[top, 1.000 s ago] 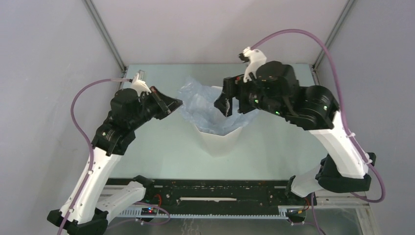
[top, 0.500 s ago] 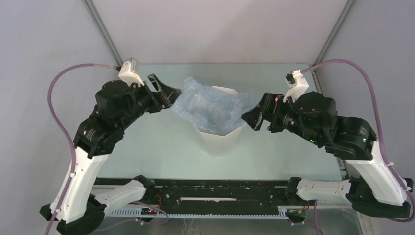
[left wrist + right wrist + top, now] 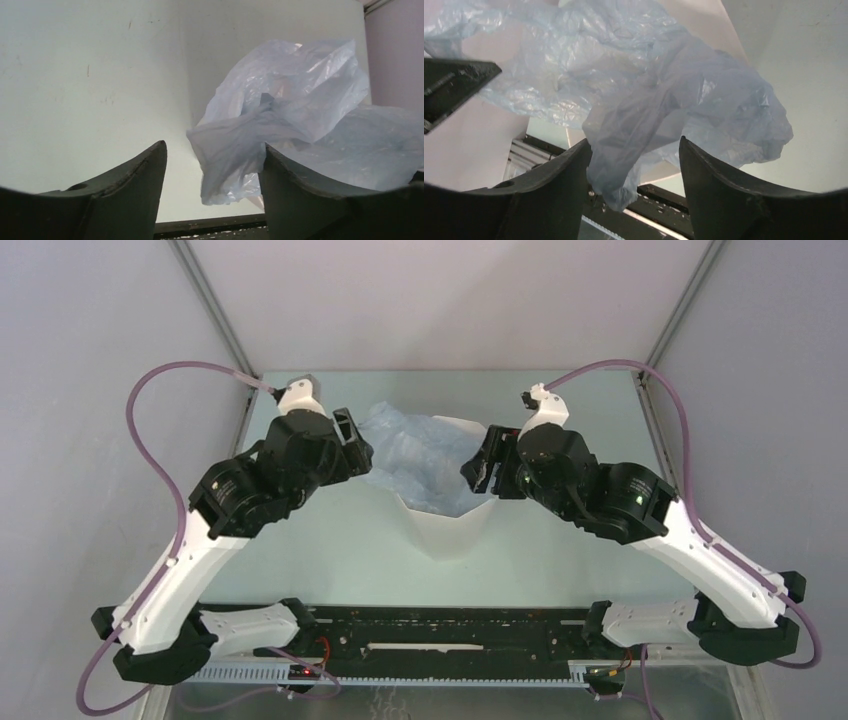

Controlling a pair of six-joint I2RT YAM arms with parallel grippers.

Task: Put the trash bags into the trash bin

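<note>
**Bracketing the bag across the bin's mouth**

Near the middle, the white trash bin (image 3: 445,530) is standing upright on the table (image 3: 320,540), its bare near wall facing the camera. The two arms are reaching in from either side of the bin, elbows bent, wrists turned inward toward its rim. The left gripper (image 3: 350,445) is hovering just beside the bin's left rim and the right gripper (image 3: 478,465) just beside its right rim, about equally close.

The pale-blue trash bag (image 3: 420,455) is lying crumpled over the bin's mouth rather than down inside it. Its long axis is running left to right across the bin, with film spilling past the rim on both sides.

In each wrist view the jaws are standing wide apart with a loose fold of film hanging between them, not pinched. The left arm's fold is leaning against one finger. Beyond the bin's far rim, only table is showing.

Judging from this, either arm is placed to close on its fold.
</note>
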